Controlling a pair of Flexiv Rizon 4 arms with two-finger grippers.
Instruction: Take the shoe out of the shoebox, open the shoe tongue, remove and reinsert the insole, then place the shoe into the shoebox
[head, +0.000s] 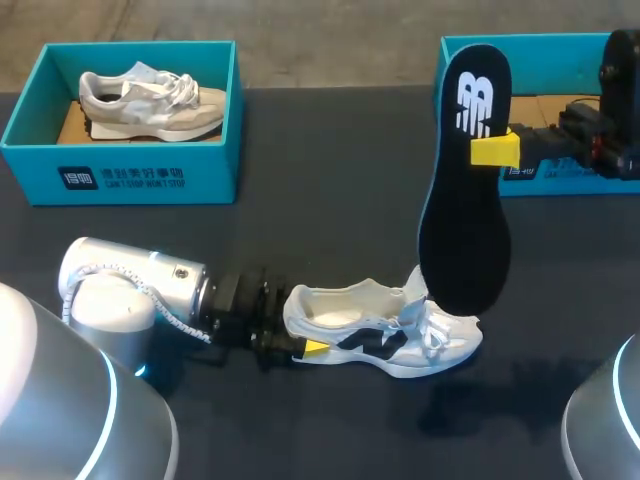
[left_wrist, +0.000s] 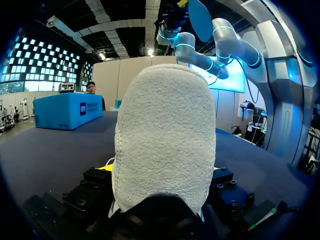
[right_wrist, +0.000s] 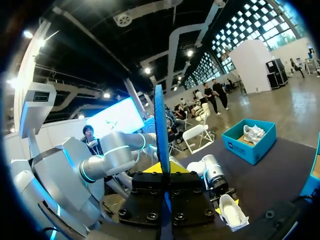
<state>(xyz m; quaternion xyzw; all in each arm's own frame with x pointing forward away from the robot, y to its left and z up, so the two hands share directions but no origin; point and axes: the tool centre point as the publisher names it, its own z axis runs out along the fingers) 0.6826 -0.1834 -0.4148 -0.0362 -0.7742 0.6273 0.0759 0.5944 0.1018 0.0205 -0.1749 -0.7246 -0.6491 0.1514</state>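
Observation:
A white shoe (head: 385, 330) with black markings stands on the dark table, toe to the right. My left gripper (head: 303, 333) holds its heel from the left; one yellow tip shows on the near side. In the left wrist view the fuzzy white heel (left_wrist: 165, 140) fills the gap between the fingers of that gripper (left_wrist: 162, 172). The black insole (head: 465, 190) hangs upright above the shoe's toe, pinched at its right edge below the logo by my right gripper (head: 495, 148). In the right wrist view the insole (right_wrist: 161, 125) is seen edge-on between the closed fingers of that gripper (right_wrist: 166, 176), with the shoe (right_wrist: 232, 211) below.
A teal shoebox (head: 130, 175) at the back left holds a second, beige shoe (head: 150, 100). Another teal shoebox (head: 560, 60) stands at the back right, partly hidden behind the insole and my right arm. My left arm (head: 140, 290) lies low across the table's front left.

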